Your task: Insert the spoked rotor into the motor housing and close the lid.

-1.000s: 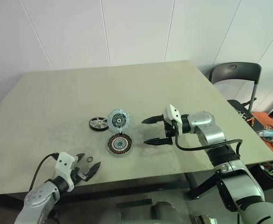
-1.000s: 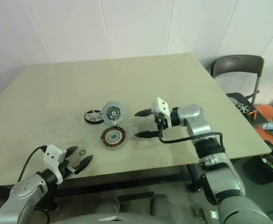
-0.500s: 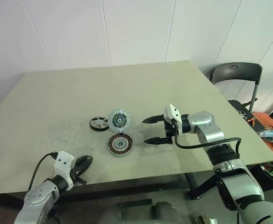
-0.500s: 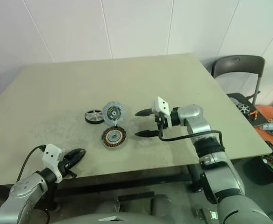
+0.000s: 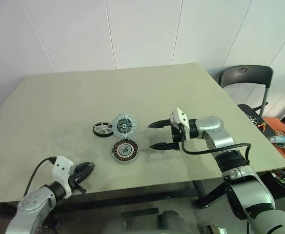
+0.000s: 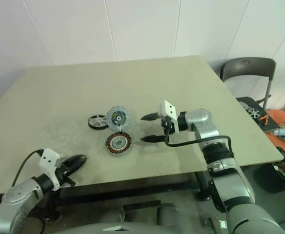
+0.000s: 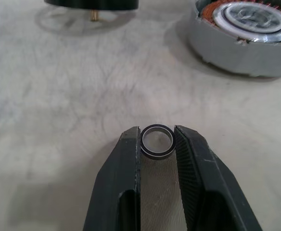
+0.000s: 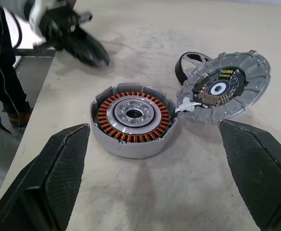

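Left end effector (image 7: 157,144) pinching small ring (image 7: 158,141), tilted tableward.

A scuffed beige surface (image 5: 59,107) is carrying the motor housing (image 5: 125,150), its lid (image 5: 124,124) tilting open at the edge, and the spoked rotor (image 5: 103,129) lying just beside.
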Robot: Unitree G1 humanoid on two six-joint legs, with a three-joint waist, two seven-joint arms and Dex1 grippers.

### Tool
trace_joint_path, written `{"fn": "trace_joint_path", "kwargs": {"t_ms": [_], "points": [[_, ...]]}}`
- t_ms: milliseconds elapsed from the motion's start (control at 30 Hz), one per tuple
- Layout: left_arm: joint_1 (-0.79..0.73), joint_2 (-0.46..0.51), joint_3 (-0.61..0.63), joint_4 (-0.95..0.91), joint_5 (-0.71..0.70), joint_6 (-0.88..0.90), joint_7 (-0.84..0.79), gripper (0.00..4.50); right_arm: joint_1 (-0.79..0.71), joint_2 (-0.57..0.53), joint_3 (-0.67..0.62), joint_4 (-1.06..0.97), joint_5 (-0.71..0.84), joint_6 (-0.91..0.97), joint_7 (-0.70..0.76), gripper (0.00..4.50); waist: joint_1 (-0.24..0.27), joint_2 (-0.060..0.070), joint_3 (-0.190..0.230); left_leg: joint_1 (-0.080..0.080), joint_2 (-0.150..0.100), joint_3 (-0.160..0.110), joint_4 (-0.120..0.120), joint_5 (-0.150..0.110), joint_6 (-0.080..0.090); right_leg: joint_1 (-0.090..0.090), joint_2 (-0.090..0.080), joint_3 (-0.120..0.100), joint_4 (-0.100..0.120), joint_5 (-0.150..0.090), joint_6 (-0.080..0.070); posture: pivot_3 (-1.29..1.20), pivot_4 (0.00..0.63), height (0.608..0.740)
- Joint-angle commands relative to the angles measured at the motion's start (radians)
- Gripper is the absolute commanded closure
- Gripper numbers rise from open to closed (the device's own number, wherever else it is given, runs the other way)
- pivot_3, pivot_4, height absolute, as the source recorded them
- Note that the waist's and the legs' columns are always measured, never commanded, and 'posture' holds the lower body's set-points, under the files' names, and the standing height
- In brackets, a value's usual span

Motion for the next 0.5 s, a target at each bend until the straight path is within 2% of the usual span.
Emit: {"fn": "trace_joint_path", "kwargs": {"t_ms": [33,267,433,500], "points": [[-0.043,0.043,0.061,-0.119,-0.12,0.079,-0.031,3.82,-0.037,0.002,-0.018,-0.008,0.01,-0.016,-0.002,0.0,0.001,0.0,0.0,0.0,0.0,0.0,0.0,0.0,0.0,0.0,0.0,0.0,0.0,0.0,0.0,0.0,0.0,0.74],[-0.186,0.153,0.022,-0.21,-0.302,0.279,-0.105,3.82,-0.041,-0.001,-0.015,0.002,0.007,-0.024,0.005,0.0,-0.002,0.0,0.0,0.0,0.0,0.0,0.0,0.0,0.0,0.0,0.001,0.0,0.0,0.0,0.0,0.0,0.0,0.74],[-0.383,0.21,-0.017,-0.121,-0.379,0.411,-0.152,3.82,-0.048,0.006,-0.012,0.01,0.004,-0.029,0.007,0.0,-0.004,0.0,0.0,0.001,0.0,0.0,0.002,0.0,0.0,0.001,0.001,0.0,0.002,0.0,0.0,0.0,0.0,0.74],[-0.447,0.236,-0.05,-0.076,-0.363,0.418,-0.199,3.82,-0.05,0.009,-0.012,0.009,0.004,-0.029,0.005,0.0,-0.008,0.0,0.0,0.001,0.0,0.0,0.002,0.0,0.0,0.001,0.001,0.0,0.002,0.0,0.0,0.0,0.0,0.74]]}}
